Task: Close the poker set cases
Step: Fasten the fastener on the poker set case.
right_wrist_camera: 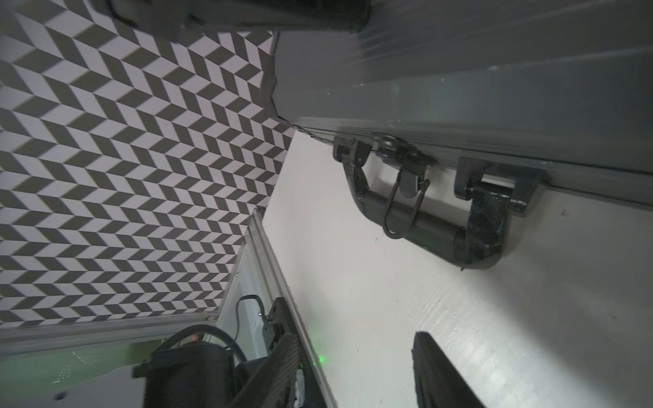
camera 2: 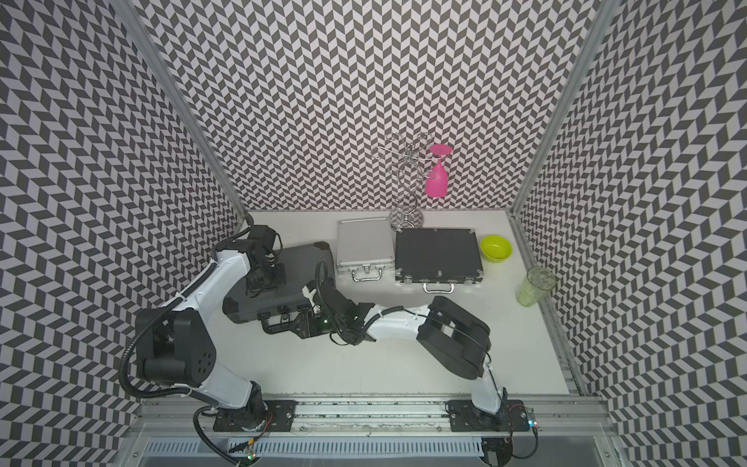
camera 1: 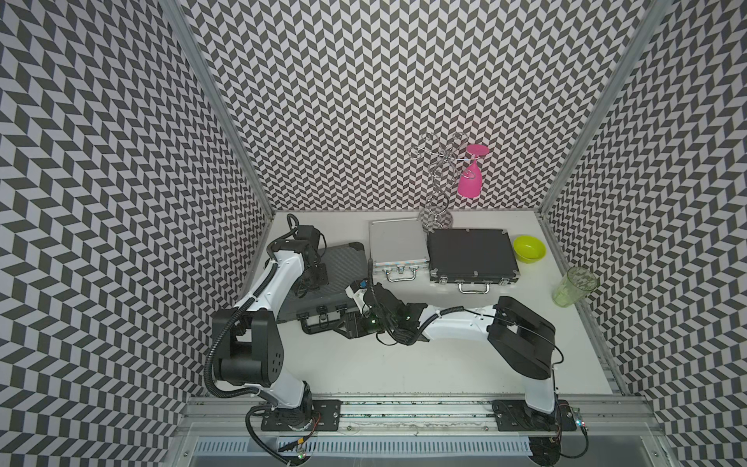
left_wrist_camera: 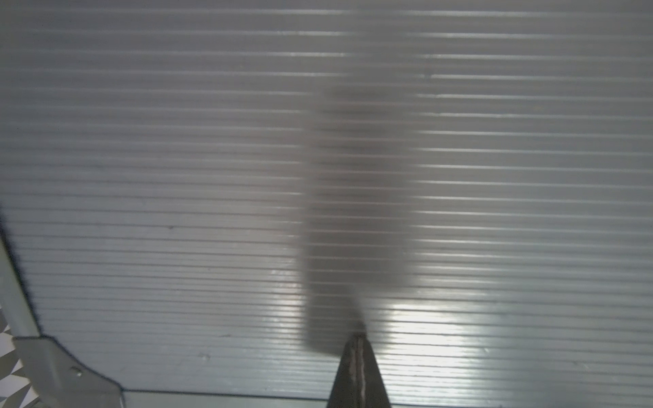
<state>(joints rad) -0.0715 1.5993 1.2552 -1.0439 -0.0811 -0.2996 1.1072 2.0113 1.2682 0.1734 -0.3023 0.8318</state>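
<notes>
- The left gripper (left_wrist_camera: pixel 357 348) was shut tight and held nothing. Its tip touched the ribbed lid of the gray case (left_wrist_camera: pixel 176 176).
- In both top views the left gripper (camera 1: pixel 319 275) (camera 2: pixel 277 275) sat over the left part of that lid. The white left arm reached out to it from the near left side.
- The right gripper (right_wrist_camera: pixel 349 335) was open. Its two fingers (right_wrist_camera: pixel 438 371) stood apart with only bare table between them, so it held nothing.
- It pointed at the black handle (right_wrist_camera: pixel 424 226) on the front of the gray case. It was near the handle but did not touch it.
- A small latch (right_wrist_camera: pixel 406 183) with a wire loop hung out over the handle.
- The gray case (camera 1: pixel 343 263) lay on the left of the table (camera 1: pixel 404 364) with its lid down flat.
- Just right of it lay the silver case (camera 1: pixel 398 242), shut, with its handle to the front.
- The black case (camera 1: pixel 471 252) lay just beside the silver one, and it was shut too.
- A green bowl (camera 1: pixel 529 248) sat just right of the black case.
- A clear green cup (camera 1: pixel 574 287) stood near the right wall, closer to the front.
- A wire rack (camera 1: pixel 438 182) stood at the back, behind the cases.
- A pink glass (camera 1: pixel 471 178) hung upside down from the rack.
</notes>
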